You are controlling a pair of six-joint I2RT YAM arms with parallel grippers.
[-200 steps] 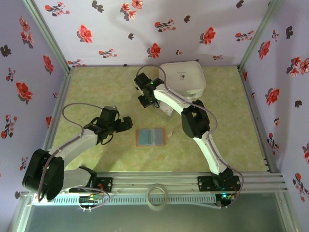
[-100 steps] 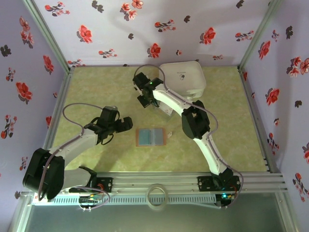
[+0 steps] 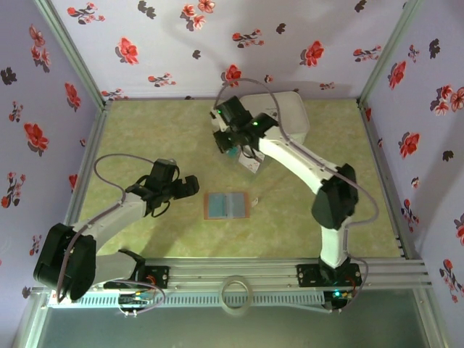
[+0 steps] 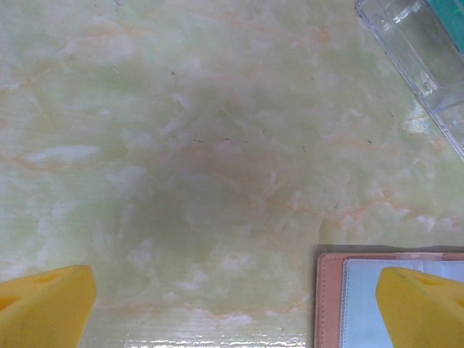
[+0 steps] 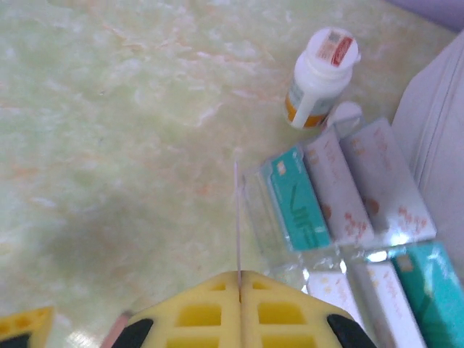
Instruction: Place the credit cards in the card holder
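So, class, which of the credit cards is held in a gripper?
The credit card pinched edge-on in the shut right gripper, seen as a thin line; the other cards, teal and white, sit in the clear tray.

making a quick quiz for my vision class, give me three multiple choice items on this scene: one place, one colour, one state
1. Where is the card holder? A in the zip case; B open, flat on the table; C leaning on a wall.
2. The bottle is mainly: A blue; B black; C white.
3. The right hand is: A shut on a card; B wide open; C shut on the bottle.
B, it lies spread open mid-table; C, white body under a red-marked cap; A, a thin card edge juts from its shut jaws.
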